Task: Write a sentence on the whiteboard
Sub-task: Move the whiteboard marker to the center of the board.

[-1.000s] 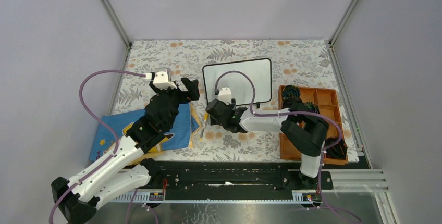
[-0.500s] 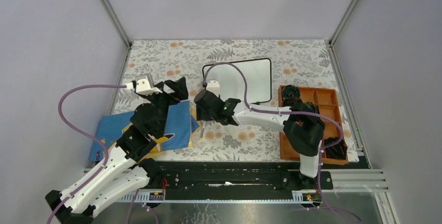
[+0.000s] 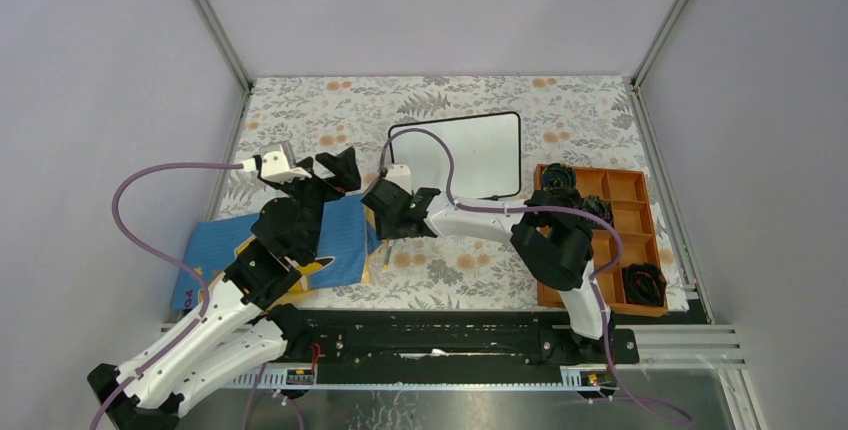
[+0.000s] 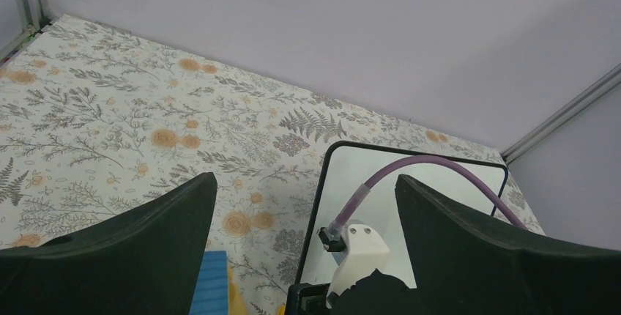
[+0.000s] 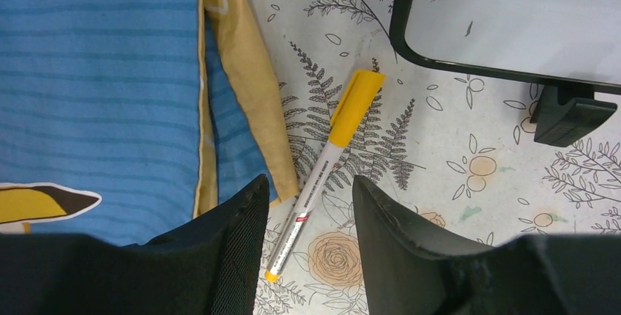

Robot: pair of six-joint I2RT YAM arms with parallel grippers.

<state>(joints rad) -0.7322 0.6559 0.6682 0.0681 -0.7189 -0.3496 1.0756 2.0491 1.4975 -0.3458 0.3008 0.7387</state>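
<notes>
The whiteboard stands at the back middle; its face is blank apart from two small dark marks, and no orange sentence shows. It also shows in the left wrist view and the right wrist view. A yellow-capped marker lies on the floral mat in front of the board's left corner, beside the cloth. My right gripper is open just above it, a finger on either side of the barrel. My left gripper is open and empty, held above the cloth.
A blue cloth with a yellow border lies at the front left, its edge right by the marker. An orange divided tray with black items sits at the right. The board's black foot stands near the marker.
My right gripper has moved left, from in front of the board to over the marker by the cloth's edge. My left gripper drew back to the left, then held still.
</notes>
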